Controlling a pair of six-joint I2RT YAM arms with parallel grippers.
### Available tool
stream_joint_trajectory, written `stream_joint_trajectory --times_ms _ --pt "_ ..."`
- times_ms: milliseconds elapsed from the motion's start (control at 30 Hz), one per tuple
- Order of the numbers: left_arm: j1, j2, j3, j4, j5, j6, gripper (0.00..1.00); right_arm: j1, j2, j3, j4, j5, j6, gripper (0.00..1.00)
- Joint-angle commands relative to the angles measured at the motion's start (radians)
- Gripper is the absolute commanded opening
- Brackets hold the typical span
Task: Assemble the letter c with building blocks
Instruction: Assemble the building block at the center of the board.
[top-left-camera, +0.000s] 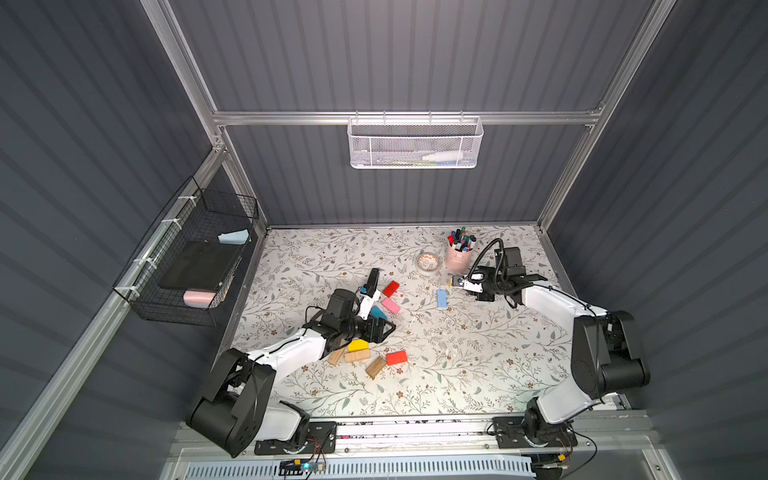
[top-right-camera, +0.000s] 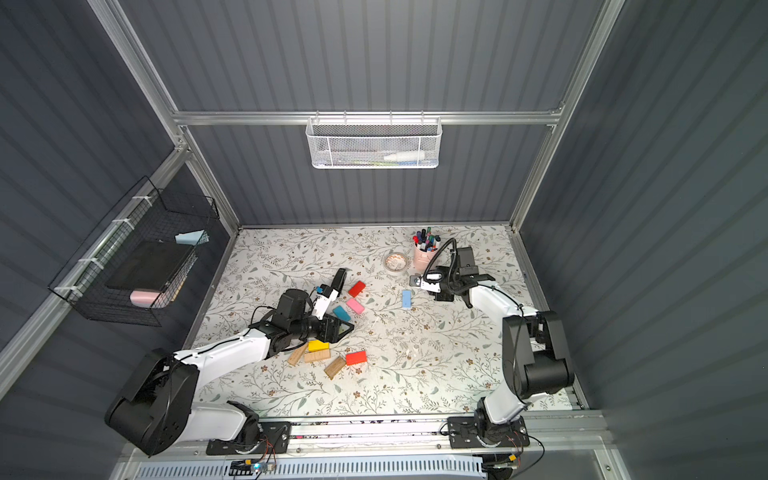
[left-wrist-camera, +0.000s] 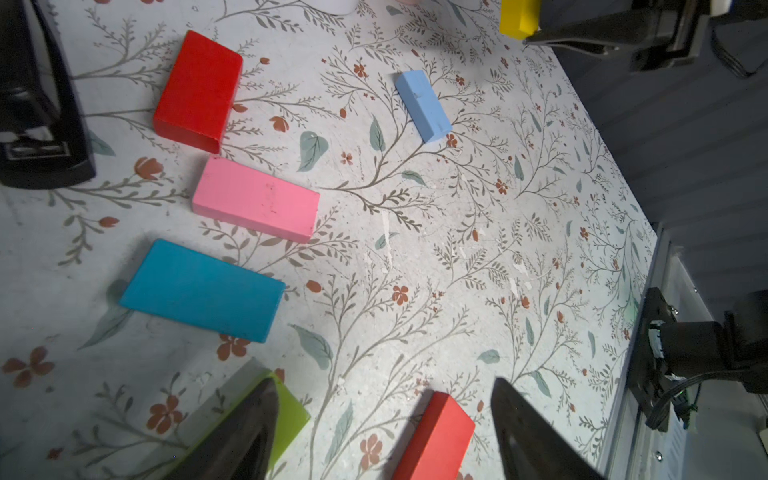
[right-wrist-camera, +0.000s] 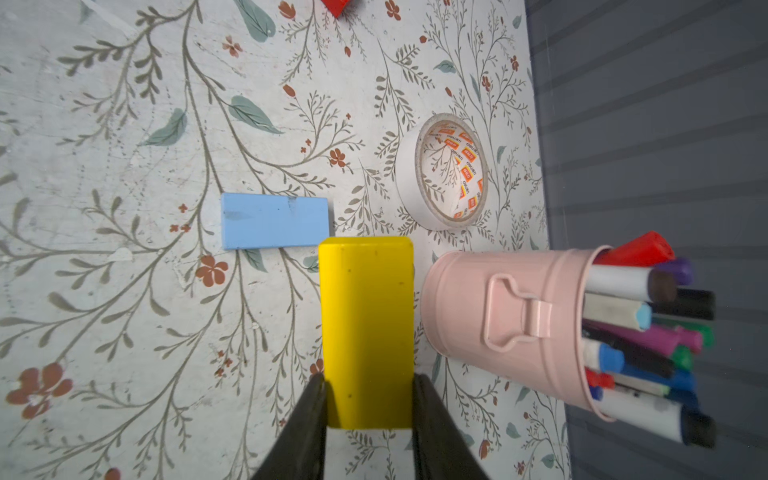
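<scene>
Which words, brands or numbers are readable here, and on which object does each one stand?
None reads clearly.
Tape roll: small orange labels and grey lettering around the inner core, too small and blurred to read.
Markers in the pink bucket: no legible print.
Light blue block and yellow block: plain, no markings.

Red block (top-left-camera: 391, 288), pink block (top-left-camera: 391, 306) and teal block (top-left-camera: 378, 312) are laid flat in a loose mid-table row. Light blue block (top-left-camera: 441, 299) is flat at 3 o'clock of pink. Lime green block (left-wrist-camera: 291, 411) is partly covered, near teal. Clustered flat at 6 o'clock: yellow block (top-left-camera: 358, 345), three plain wood blocks (top-left-camera: 357, 356), second red block (top-left-camera: 396, 358). Second yellow block (right-wrist-camera: 365, 332) is clamped in the right gripper (right-wrist-camera: 368, 384).
</scene>
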Motion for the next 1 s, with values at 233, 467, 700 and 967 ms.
stream_joint_trajectory --times_ms 233,467,700,967 --pt "0.0 -0.068 -0.047 0.113 0.024 0.02 0.78 -0.003 0.136 0.145 -0.155 -0.072 -0.12 0.17" --pt "-0.002 -0.082 -0.051 0.125 -0.011 0.013 0.78 0.013 0.196 0.205 -0.173 -0.065 -0.103 0.18" --pt "-0.011 -0.136 -0.083 0.152 -0.02 0.027 0.78 0.034 0.255 0.273 -0.204 -0.038 -0.068 0.18" --pt "-0.015 -0.115 -0.067 0.137 -0.02 0.031 0.78 0.045 0.314 0.341 -0.237 -0.005 -0.031 0.18"
